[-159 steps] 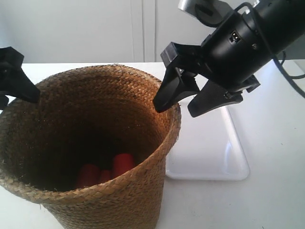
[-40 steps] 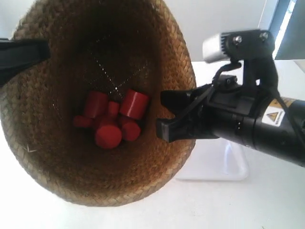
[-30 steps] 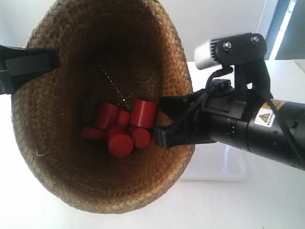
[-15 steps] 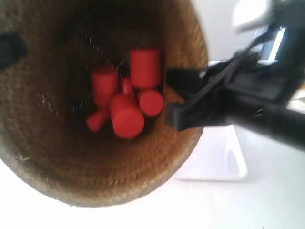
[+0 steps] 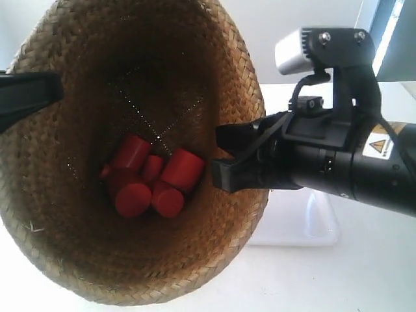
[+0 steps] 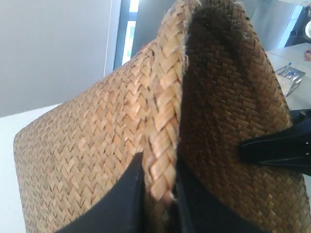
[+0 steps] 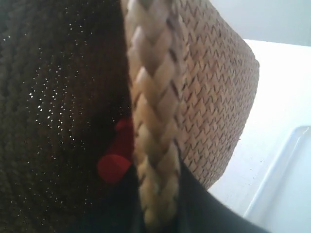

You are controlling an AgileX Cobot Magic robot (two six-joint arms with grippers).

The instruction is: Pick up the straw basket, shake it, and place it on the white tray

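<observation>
Left fingers point(image 6: 121, 199): clenched on the braided rim.
Straw basket point(image 5: 136, 260): brown weave, tapered, dark inside. Held aloft over the worktop point(image 5: 364, 279), mouth tipped toward the exterior view.
Red cylinders point(image 5: 153, 185): resettled lower in the base. The blur of half a second ago is gone, so the shake is judged under way or pausing.
Right fingers point(image 7: 199, 213): clenched on the opposite rim.
White tray point(image 5: 305, 227): beyond the basket's right side, bare; setting-down not yet done.

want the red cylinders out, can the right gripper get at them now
Probably not: the right gripper is shut on the rim of the basket, and the cylinders lie deep at its bottom.
</observation>
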